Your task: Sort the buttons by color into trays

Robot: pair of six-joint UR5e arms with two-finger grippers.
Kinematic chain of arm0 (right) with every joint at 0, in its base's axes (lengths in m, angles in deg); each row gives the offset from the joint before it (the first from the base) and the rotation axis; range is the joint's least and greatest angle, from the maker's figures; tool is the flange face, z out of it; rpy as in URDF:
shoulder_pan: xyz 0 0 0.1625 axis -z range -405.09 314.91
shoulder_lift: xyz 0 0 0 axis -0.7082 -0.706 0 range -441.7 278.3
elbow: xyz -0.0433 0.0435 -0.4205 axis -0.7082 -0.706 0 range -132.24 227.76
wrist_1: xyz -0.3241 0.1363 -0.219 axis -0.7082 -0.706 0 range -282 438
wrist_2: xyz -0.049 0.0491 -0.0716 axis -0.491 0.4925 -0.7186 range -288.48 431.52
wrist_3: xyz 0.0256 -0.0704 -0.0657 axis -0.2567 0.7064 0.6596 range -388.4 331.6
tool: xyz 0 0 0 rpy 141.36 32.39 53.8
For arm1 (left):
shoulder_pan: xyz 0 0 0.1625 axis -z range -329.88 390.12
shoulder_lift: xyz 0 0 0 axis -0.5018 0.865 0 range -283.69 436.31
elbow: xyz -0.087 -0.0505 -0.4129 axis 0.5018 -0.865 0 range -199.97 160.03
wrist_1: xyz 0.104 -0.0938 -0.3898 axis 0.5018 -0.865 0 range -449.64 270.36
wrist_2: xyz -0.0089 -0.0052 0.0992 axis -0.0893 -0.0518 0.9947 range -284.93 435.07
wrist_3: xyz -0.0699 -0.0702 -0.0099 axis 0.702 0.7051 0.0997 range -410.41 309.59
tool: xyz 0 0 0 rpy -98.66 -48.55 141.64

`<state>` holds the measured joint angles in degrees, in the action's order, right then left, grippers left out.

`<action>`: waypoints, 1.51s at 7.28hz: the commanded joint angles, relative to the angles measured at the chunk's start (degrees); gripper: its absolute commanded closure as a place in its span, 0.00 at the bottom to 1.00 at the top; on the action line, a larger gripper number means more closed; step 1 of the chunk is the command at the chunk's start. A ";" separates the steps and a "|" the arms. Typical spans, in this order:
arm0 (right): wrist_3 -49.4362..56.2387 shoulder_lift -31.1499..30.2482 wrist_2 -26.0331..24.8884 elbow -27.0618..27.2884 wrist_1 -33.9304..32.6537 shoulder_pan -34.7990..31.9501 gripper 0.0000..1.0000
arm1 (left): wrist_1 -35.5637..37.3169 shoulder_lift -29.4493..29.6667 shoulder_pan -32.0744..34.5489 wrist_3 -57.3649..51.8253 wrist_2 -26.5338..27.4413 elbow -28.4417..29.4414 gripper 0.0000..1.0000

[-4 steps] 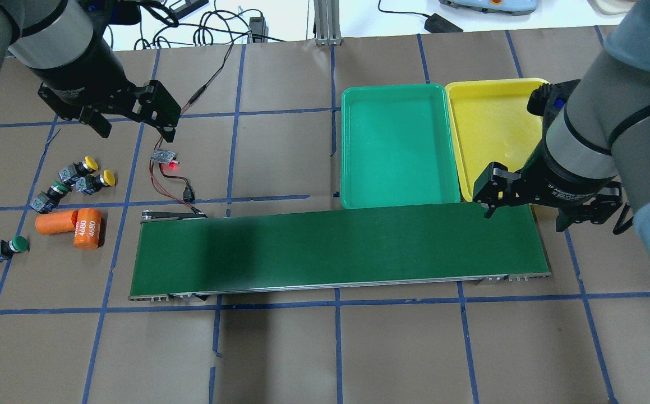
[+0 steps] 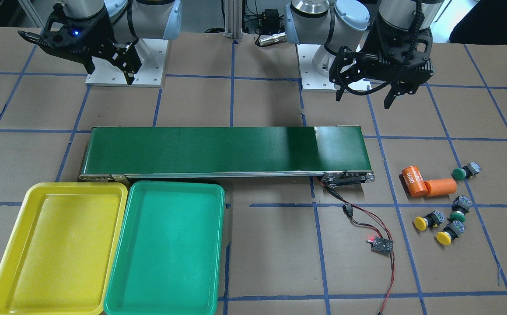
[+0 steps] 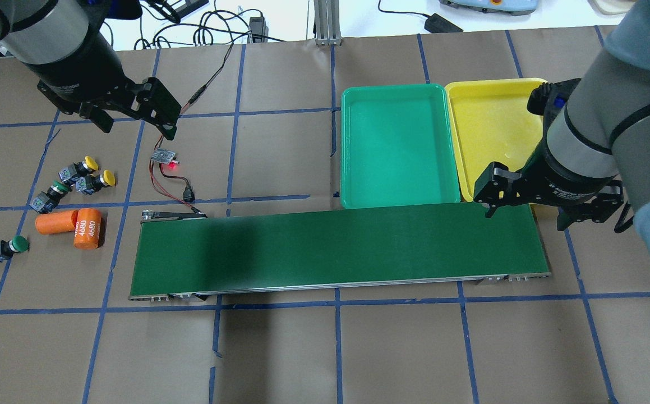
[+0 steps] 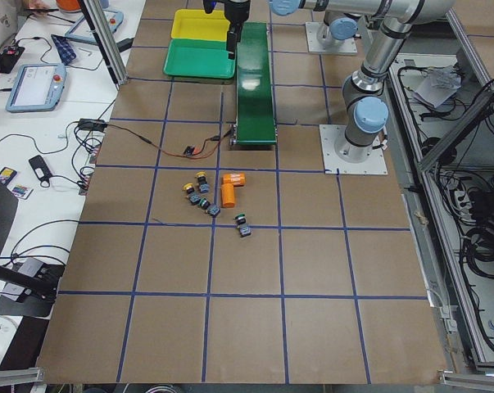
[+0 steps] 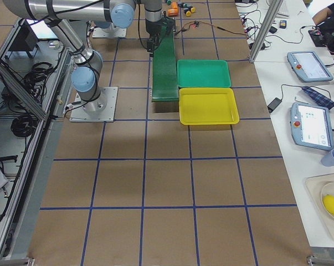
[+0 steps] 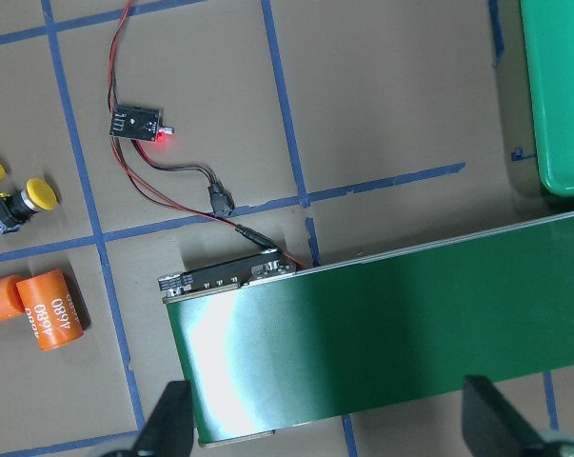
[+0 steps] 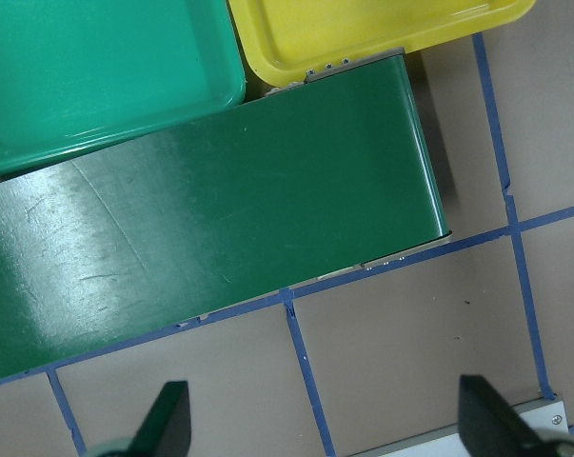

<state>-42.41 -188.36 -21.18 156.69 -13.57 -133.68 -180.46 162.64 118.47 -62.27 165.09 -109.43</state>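
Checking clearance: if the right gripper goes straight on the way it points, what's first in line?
The right gripper would likely meet the long dark-green conveyor belt near its end; depth unclear.

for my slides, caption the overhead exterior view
Left gripper and right gripper open, four buttons unsorted, green tray and yellow tray empty.

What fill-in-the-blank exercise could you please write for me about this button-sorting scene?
1. The button lying alone, nearest the robot, has a ____ cap.
2. The tray nearest the right pincer is ____.
3. The left pincer, holding nothing, is ____.
Missing words: green; yellow; open.
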 commanded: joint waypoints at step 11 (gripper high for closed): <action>0.12 -0.48 0.15 0.67 -0.01 0.00 0.00 | 40.60 20.70 -33.33 -12.83 0.33 -27.86 0.00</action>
<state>-42.29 -188.68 -21.09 157.30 -13.58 -133.68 -143.57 181.89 85.80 -74.98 165.42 -135.26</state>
